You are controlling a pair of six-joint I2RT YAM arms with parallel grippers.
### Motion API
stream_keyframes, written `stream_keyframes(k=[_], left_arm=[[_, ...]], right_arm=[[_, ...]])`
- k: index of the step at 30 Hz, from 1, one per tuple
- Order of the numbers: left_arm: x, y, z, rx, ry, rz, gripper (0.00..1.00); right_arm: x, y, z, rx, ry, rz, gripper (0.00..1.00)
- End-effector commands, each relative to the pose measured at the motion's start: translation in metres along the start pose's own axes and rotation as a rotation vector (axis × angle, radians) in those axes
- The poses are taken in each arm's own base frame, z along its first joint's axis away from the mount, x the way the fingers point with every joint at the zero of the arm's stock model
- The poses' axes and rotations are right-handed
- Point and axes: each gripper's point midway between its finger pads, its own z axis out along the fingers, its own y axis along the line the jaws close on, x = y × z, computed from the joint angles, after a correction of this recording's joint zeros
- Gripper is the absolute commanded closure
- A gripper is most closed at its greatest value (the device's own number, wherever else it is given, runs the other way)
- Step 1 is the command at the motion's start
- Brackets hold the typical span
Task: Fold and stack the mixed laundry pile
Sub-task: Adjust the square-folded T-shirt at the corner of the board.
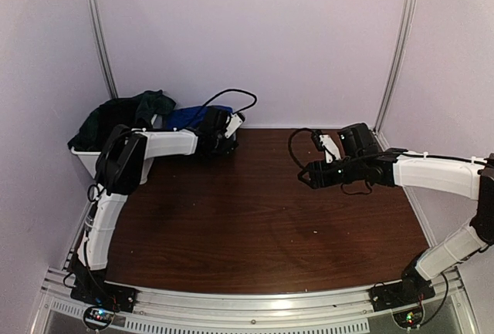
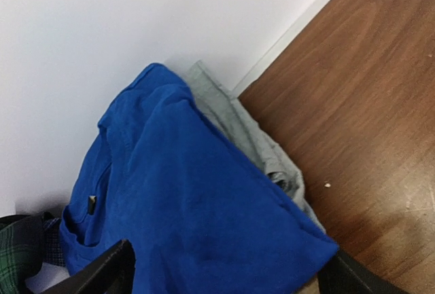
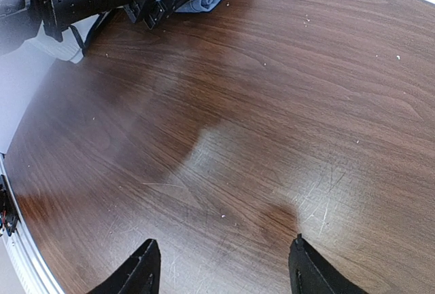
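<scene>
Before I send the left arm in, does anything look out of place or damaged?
Nothing looks damaged. The blue T-shirt lies crumpled over a grey garment on the table, pushed against the back wall rather than folded. Small pale specks dot the wood near them.

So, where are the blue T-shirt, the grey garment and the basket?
blue T-shirt [image 2: 197, 199]: left wrist view, middle of cloth.
grey garment [image 2: 234, 117]: left wrist view, exposed edge.
basket [image 1: 85, 162]: top view, white front wall.
</scene>
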Motion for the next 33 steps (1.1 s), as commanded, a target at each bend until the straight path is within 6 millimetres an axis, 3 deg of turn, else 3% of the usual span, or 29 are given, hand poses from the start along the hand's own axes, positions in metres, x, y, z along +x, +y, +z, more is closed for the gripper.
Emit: stream_keyframes(k=[1,9,16,21,24,28,31,33], left_arm=[[-0.022,0.047,-0.004,-0.165,-0.038,-0.033,0.1],[-0.026,0.082,-0.017,-0.153,-0.082,-0.174,0.34],[-0.006,0.101,-0.014,-0.141,-0.047,-0.239,0.51],[0.011,0.111,-0.014,-0.096,-0.054,-0.322,0.51],[0.017,0.106,-0.01,-0.078,-0.039,-0.308,0.48],[0.018,0.092,-0.004,-0.023,-0.042,-0.293,0.36],[0.006,0.068,-0.008,0.085,-0.092,-0.262,0.25],[-0.006,0.047,-0.013,0.146,-0.127,-0.204,0.24]], right_arm=[[-0.001,-0.002,-0.001,-0.006,-0.013,0.01,0.35],[0.0,-0.002,-0.001,-0.007,-0.013,0.011,0.35],[0.0,-0.002,0.0,-0.007,-0.009,0.012,0.35],[0.0,-0.001,0.0,-0.01,-0.01,0.013,0.35],[0.0,-0.001,0.001,-0.012,-0.008,0.012,0.35],[0.0,-0.002,0.001,-0.009,-0.005,0.011,0.35],[0.001,-0.002,0.002,-0.011,-0.004,0.012,0.35],[0.001,-0.001,0.002,-0.013,-0.004,0.014,0.35]])
